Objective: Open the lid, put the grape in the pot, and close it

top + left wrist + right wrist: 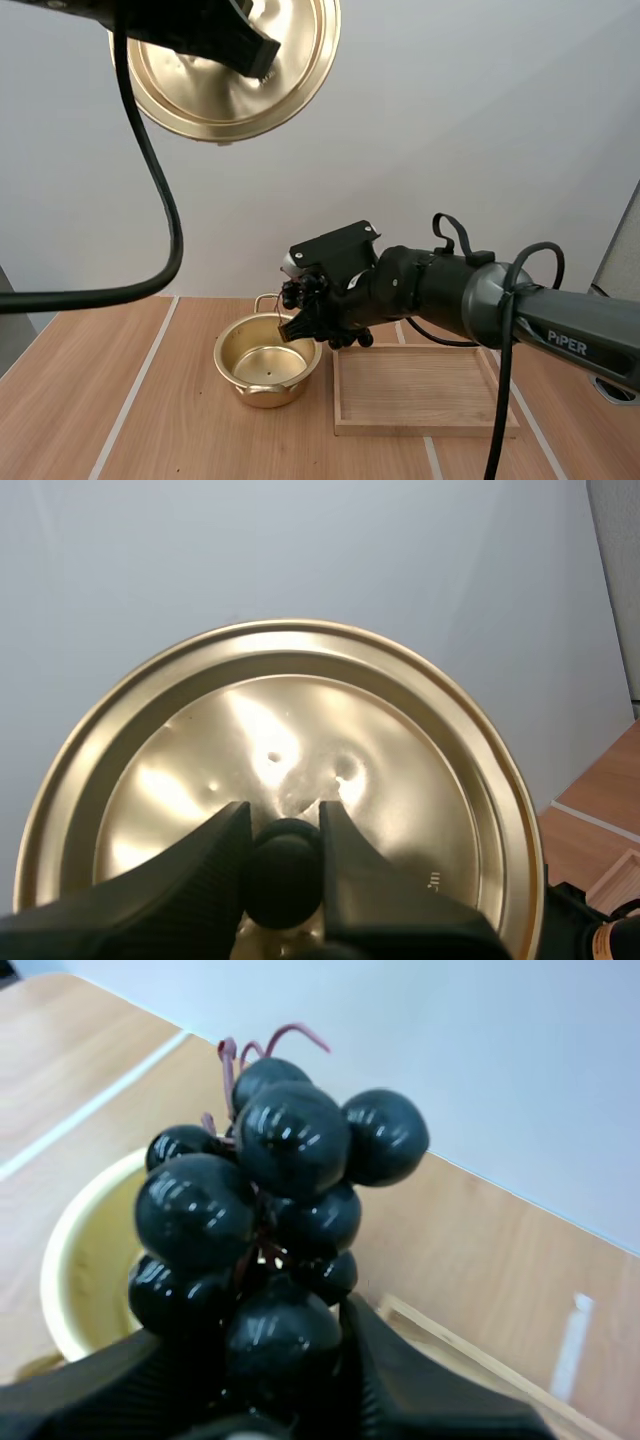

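An uncovered brass pot [266, 360] stands on the wooden table. High above it my left gripper [262, 62] holds the brass lid [235, 70] by its black knob [285, 872], with both fingers [215, 865] pressed on the knob. My right gripper [305, 312] hangs over the pot's right rim, shut on a bunch of dark grapes [265, 1230]. The grapes [295, 293] sit just above the pot's opening [90, 1260].
A shallow wooden tray [420, 390] lies on the table right of the pot, under my right arm. Pale strips run across the tabletop on both sides of the pot.
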Motion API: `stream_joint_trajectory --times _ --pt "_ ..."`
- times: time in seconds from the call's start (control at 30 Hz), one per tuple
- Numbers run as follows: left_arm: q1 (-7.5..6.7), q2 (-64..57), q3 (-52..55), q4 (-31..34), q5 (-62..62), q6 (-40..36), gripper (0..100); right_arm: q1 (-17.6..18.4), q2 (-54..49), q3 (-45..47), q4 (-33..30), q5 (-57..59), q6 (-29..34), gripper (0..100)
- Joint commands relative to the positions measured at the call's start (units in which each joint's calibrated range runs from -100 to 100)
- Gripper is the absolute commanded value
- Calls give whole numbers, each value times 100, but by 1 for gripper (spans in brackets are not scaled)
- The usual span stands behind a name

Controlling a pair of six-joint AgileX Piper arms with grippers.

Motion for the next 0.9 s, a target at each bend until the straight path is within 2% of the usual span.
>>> stream_joint_trajectory --times 0.0,0.33,0.67,0.87 --pt "-9 -99 -163 -61 66 -114 0 267 64 -336 -36 -230 -66 0" --pt "-9 -349 -181 -61 66 -114 0 611 1264 -1136 -25 151 -66 0" --pt "-9 -348 -181 -45 98 -196 0 622 2248 -1325 -36 -22 -94 0" --pt "-9 -348 -181 -45 98 -196 0 622 2463 -1325 -36 -223 -94 2"
